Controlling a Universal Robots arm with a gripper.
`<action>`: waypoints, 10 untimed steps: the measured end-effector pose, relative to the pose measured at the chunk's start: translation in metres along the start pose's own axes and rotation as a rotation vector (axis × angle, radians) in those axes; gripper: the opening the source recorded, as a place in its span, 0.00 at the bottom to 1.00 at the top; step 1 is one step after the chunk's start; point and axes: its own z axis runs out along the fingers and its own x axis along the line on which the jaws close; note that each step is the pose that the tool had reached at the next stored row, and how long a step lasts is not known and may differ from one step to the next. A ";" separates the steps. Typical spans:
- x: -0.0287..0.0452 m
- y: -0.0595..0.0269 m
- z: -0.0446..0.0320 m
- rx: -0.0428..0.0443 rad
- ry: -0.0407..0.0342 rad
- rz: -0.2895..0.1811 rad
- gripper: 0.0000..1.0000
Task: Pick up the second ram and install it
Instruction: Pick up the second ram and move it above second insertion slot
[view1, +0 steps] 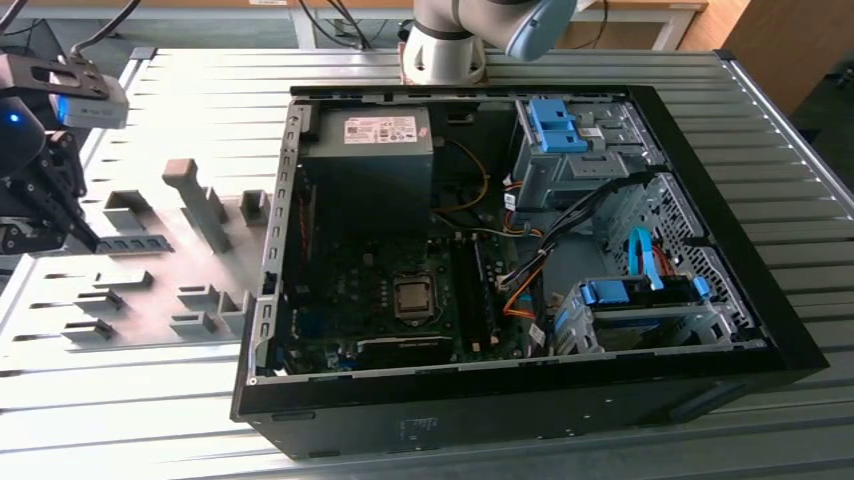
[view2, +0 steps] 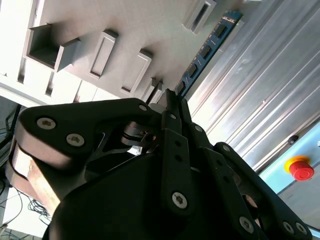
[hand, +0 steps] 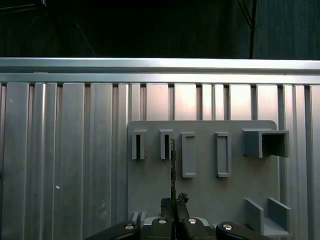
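While the black linkage gripper sits over the grey moulded fixture plate at the exterior view's left, its fingers are drawn narrow and clamped on 1 end of the second ram, a long, thin blue circuit-board stick with a row of dark chips. In the first wrist view the stick shows edge-on as a thin line running out from the fingertips, across the plate and in line with 1 of its upright slotted holders. Whether the far end is free of that holder I cannot tell.

I judge the pick-up step to be in hand: the stick is gripped but sits well apart from the open black tower computer case, which lies on its side on the ribbed aluminium table.

Installing it would, as I judge it, call for:
- carrying the stick across to the long dark memory slots beside the processor socket
- keeping it square to a slot
- steering clear of the orange and black cables nearby
- pressing evenly along its length
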 end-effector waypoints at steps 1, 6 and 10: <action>0.0000 0.0000 -0.0005 -0.0001 0.0000 0.000 0.14; -0.0001 0.0001 -0.0024 0.0003 -0.0002 0.000 0.14; -0.0001 0.0001 -0.0039 0.0001 -0.0001 0.000 0.14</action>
